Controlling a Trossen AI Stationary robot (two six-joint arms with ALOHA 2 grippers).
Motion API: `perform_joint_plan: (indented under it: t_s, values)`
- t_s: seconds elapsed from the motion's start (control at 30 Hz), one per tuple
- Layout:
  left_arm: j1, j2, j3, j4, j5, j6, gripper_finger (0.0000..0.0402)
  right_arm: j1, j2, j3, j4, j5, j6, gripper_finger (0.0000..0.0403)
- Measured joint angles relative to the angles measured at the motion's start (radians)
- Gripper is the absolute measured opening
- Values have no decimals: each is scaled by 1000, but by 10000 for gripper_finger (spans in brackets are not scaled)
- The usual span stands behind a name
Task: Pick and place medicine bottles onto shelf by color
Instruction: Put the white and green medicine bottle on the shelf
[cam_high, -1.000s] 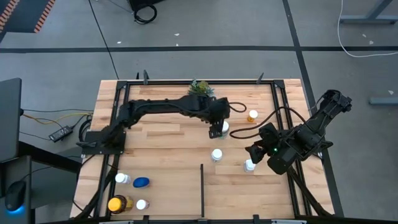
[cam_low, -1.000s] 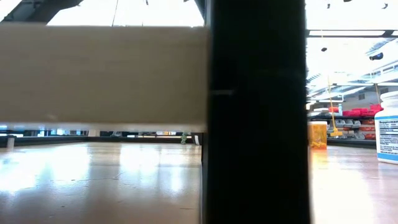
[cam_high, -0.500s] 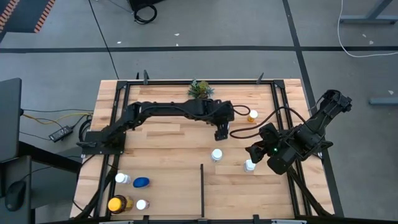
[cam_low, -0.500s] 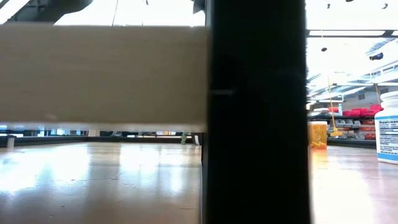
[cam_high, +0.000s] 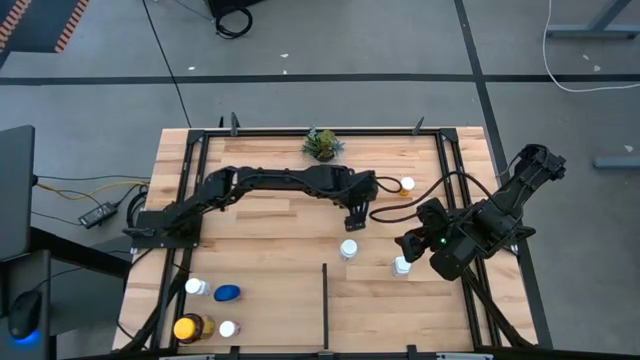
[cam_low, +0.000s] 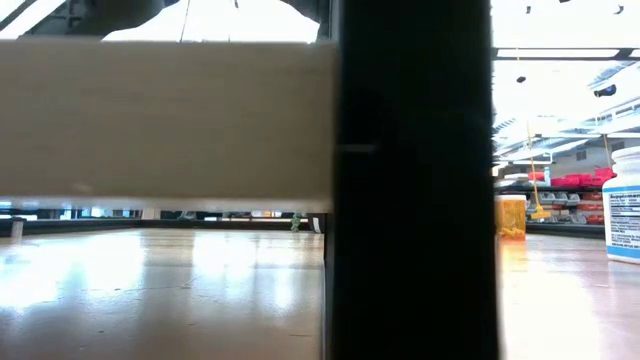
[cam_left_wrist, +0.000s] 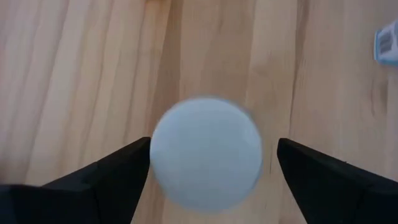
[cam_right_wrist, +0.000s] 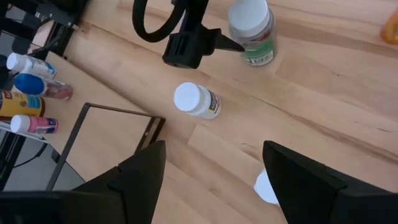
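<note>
Above a white-capped bottle (cam_left_wrist: 206, 152) — left gripper (cam_high: 356, 215) wide open, empty.

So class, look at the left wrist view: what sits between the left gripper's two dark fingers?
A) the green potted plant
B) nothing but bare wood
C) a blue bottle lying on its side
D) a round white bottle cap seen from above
D: the left gripper stands open over a white bottle cap, with a gap at the right finger only.

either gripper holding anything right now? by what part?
Nothing held. Left gripper hangs open over a white-capped bottle, jaws not closed on its cap. Right gripper open, empty.
</note>
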Motion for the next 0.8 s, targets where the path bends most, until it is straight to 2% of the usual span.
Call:
perform_joint_plan:
  t_s: [0.23,0.47,0.57,0.8]
  values:
    - [-1,4,0,32,-2,0,326,0,0,0,2,-5,4,276]
    - [-2,4,1,26,-1,-31,235,0,0,0,1,-5,2,276]
    - [-7,0,1,19,-2,-34,233,0,0,0,1,-5,-7,276]
    - [1,-78,-1,-140,6,-27,233,1,0,0,-1,-4,-36,276]
